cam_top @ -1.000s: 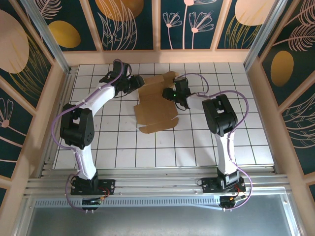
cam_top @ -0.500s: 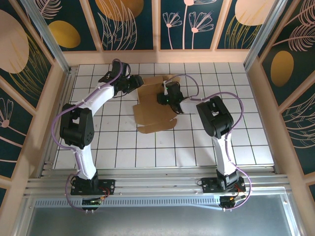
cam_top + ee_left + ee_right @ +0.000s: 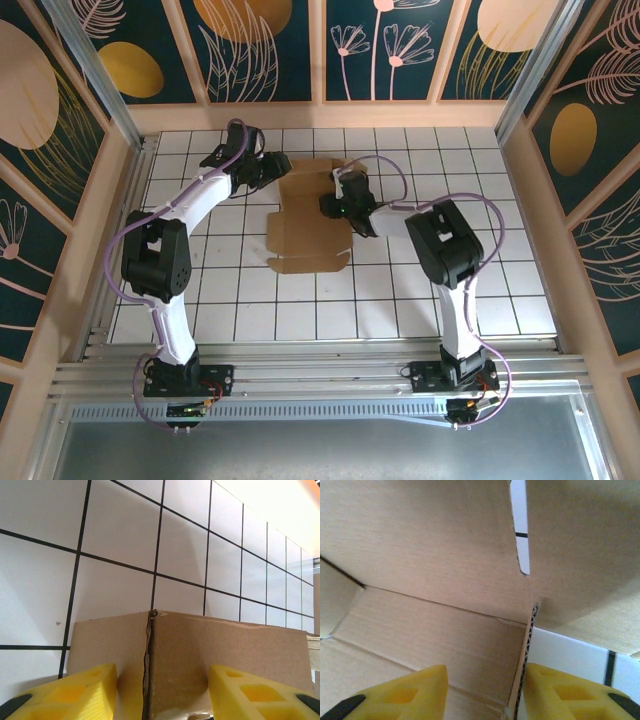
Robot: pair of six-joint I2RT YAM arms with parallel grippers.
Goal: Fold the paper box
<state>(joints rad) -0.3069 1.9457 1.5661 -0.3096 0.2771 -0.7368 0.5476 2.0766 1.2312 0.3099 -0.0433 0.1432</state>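
- Overhead, the paper box (image 3: 305, 235) is an unfolded brown cardboard sheet lying on the white tiled tabletop (image 3: 480, 280), in the far middle part between the two arms.
- Its near panels lie flat. The left hand (image 3: 278, 163) is at the sheet's far left corner, and the right hand (image 3: 335, 200) is over its right side, near the middle of the sheet. From this height I cannot tell how either hand's fingers stand.
- Seen from the left wrist, the left hand (image 3: 162, 680) has its two yellow fingers (image 3: 85, 690) spread apart. A raised cardboard wall of the paper box (image 3: 225, 645) stands across the gap and reaches wider than both fingers. A torn-looking crease runs down the wall between them. Beyond it the tabletop (image 3: 120, 535) shows black grid lines.
- Seen from the right wrist, the right hand (image 3: 486, 680) is also spread. Inside the gap is the box's inner face (image 3: 430, 545), and one upright cardboard edge (image 3: 525, 655) stands just beside the right finger. I cannot tell whether that edge touches it.
- A narrow slot (image 3: 520, 530) in the cardboard above shows white tile through it.
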